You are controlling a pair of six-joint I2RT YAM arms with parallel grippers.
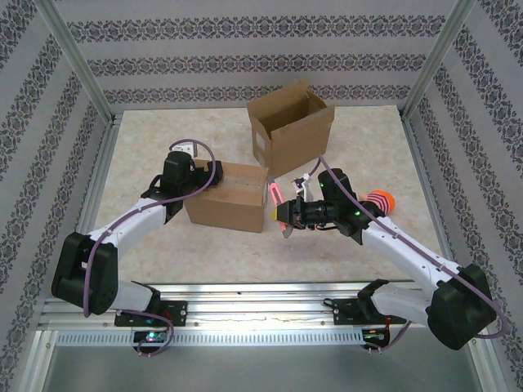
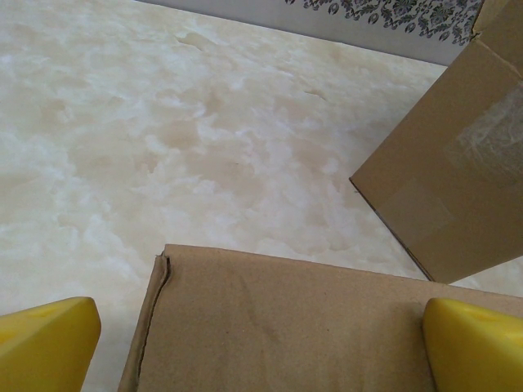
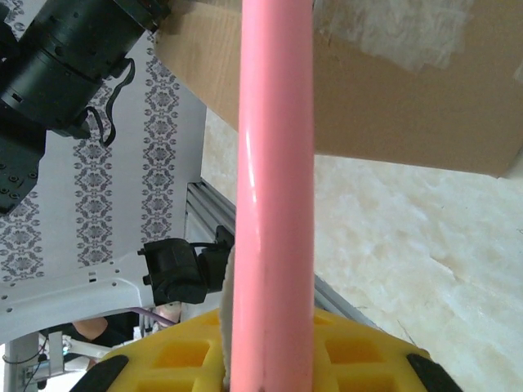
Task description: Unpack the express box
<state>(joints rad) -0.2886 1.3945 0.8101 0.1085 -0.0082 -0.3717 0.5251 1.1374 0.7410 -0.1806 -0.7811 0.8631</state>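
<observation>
I am straddling the sealed box (image 1: 227,200) with spread left fingers (image 2: 470,347), likely steadying it, while right fingers (image 3: 368,363) are pinching a pink tool (image 3: 274,188), probably for its tape.

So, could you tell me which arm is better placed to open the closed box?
Right: the right gripper is shut on the pink tool beside the closed box. The left gripper stands open over that box, probably better for steadying.

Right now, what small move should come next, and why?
Probably ease the pink tool in the right gripper onto the tape of the closed box: it's gripped, just off the box's right end, and the open left gripper straddles the left end.
</observation>
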